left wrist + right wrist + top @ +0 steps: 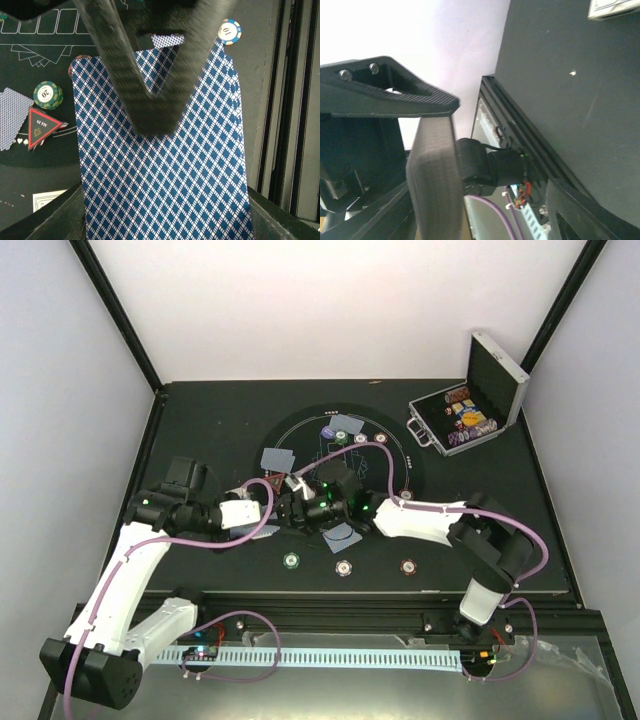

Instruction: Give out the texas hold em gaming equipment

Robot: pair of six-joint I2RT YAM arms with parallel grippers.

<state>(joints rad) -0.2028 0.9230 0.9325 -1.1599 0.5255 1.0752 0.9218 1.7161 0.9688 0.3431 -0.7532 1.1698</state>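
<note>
My left gripper (289, 508) is shut on a deck of blue-backed playing cards (160, 175), held flat at the front left edge of the round black mat (400, 455). My right gripper (319, 502) meets it from the right. One of its dark fingers (150, 75) lies across the top of the deck. In the right wrist view the deck's grey edge (432, 185) stands close to one jaw, with the other jaw well apart, so the gripper is open. Below the deck lie a red triangle marker (44, 129), a green chip (48, 95) and a blue-rimmed chip (229, 31).
Dealt cards (278, 457) (349, 424) (343, 536) lie on the mat. Three chips (291, 560) (344, 567) (408, 565) sit along its near side and a purple disc (326, 431) at the far side. An open silver case (470, 410) of chips stands back right.
</note>
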